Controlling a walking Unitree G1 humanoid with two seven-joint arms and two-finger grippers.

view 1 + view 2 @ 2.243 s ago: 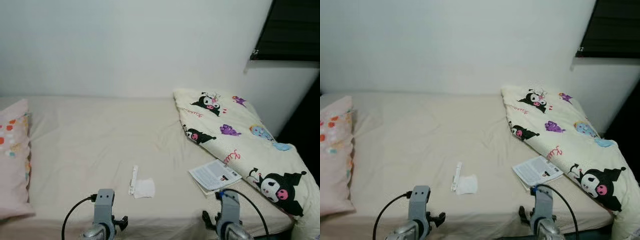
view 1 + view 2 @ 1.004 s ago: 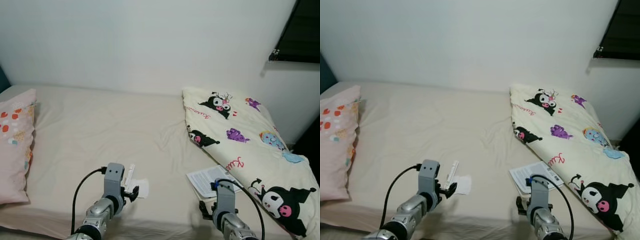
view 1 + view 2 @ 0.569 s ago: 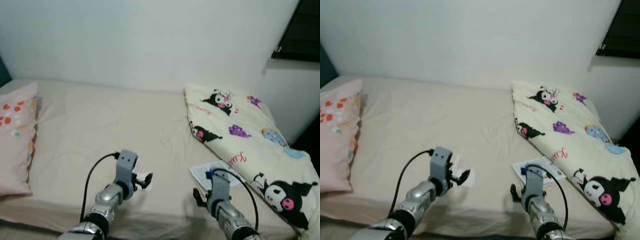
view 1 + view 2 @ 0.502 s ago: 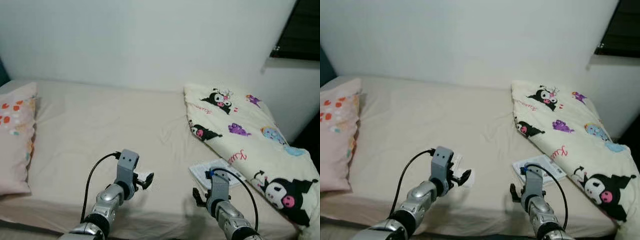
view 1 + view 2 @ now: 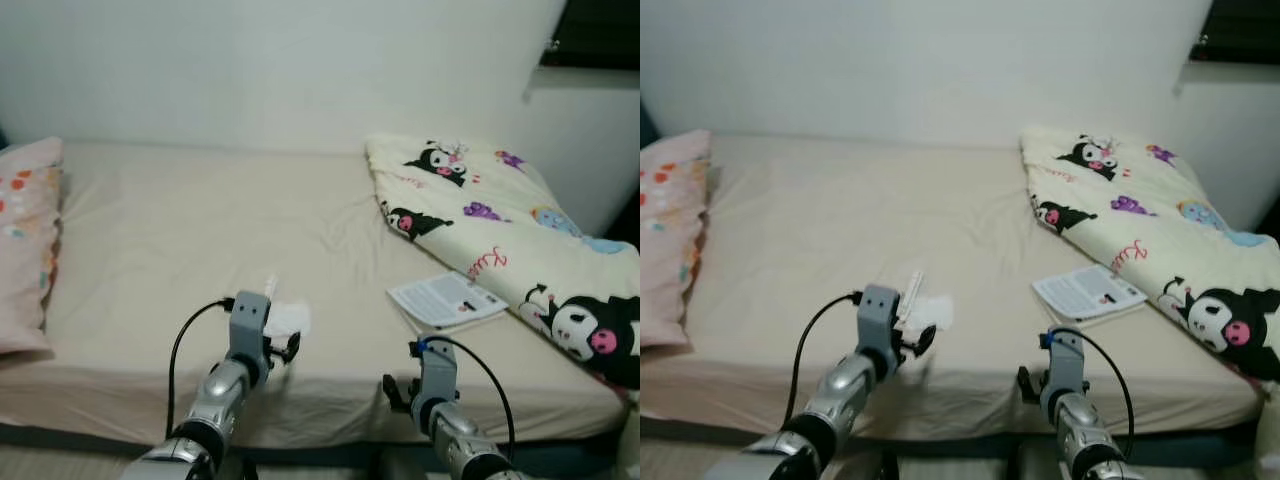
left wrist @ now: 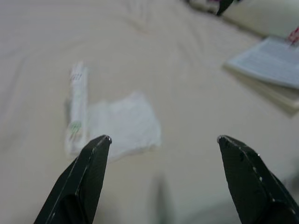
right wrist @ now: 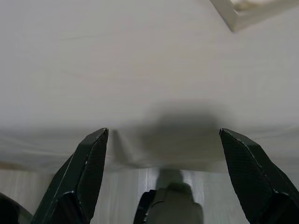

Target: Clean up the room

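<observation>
A crumpled white tissue [image 6: 122,124] lies on the beige bed sheet [image 5: 180,230] near the front edge, with a slim white tube [image 6: 77,108] beside it. My left gripper [image 6: 163,139] hovers just short of them, open, nothing between its fingers [image 6: 93,163]. The same tissue [image 5: 288,318] and tube [image 5: 268,288] sit just beyond the left gripper [image 5: 285,348] in the eye view. An open booklet [image 5: 446,299] rests on the sheet to the right. My right gripper [image 7: 163,133] hangs open at the bed's front edge, below that booklet [image 7: 243,11].
A cream quilt with cartoon prints [image 5: 500,215] covers the bed's right side. A pink pillow [image 5: 22,250] lies at the left. A white wall runs behind the bed, and a dark window [image 5: 595,30] is at the top right. The mattress front edge [image 5: 320,420] is close to me.
The camera has tilted down and pulled back, so the bed's front edge now shows. My left gripper has come closer to the tissue. The right gripper has come down low by the edge.
</observation>
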